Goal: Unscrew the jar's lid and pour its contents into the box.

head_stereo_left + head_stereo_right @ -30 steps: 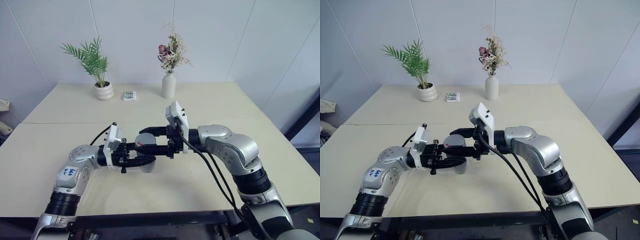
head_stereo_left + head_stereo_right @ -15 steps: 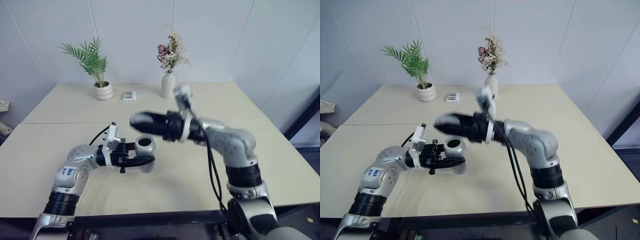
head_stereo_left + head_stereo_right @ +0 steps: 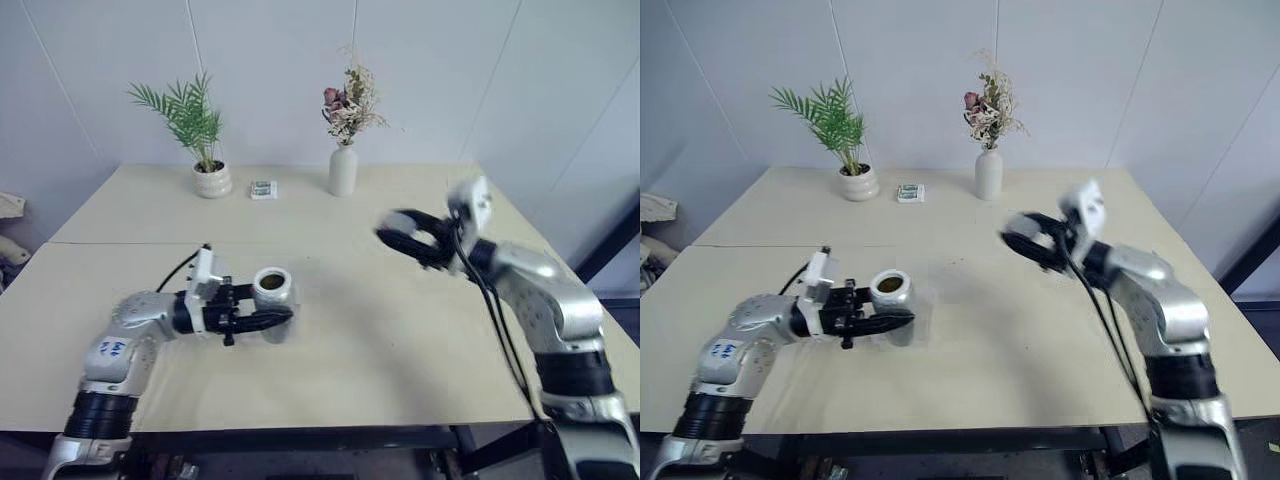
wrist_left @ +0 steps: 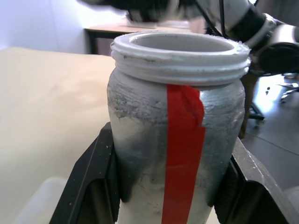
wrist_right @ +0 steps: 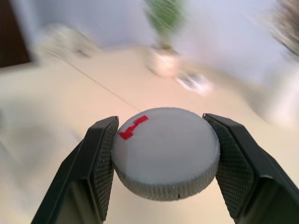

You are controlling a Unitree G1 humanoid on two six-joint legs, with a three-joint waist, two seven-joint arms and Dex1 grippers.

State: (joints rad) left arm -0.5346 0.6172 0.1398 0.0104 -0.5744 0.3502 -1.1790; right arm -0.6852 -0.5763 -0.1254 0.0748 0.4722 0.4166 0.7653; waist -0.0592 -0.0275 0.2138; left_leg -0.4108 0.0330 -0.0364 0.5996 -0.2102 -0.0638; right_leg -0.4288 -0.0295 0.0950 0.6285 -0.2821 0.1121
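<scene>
My left gripper (image 3: 268, 316) is shut on the jar (image 4: 175, 121), a small silvery jar with a red strip down its side. It holds the jar upright just above the table, left of centre. The jar's threaded mouth is uncovered, and brownish contents (image 3: 270, 282) show inside. A pale translucent corner of the box (image 4: 32, 205) lies under the jar. Over the right side of the table, well apart from the jar, my right gripper (image 3: 405, 237) is raised. It is shut on the lid (image 5: 166, 151), a round grey cap with a small red mark.
Along the table's far edge stand a potted palm (image 3: 210, 178), a small printed packet (image 3: 263, 190) and a white vase of dried flowers (image 3: 343, 170). A seam (image 3: 120, 243) crosses the left part of the tabletop. The wall rises right behind the table.
My right gripper has taken the lid off the jar and swung it far to the right. The jar's mouth now stands uncovered. My left gripper has shifted slightly left with the jar.
</scene>
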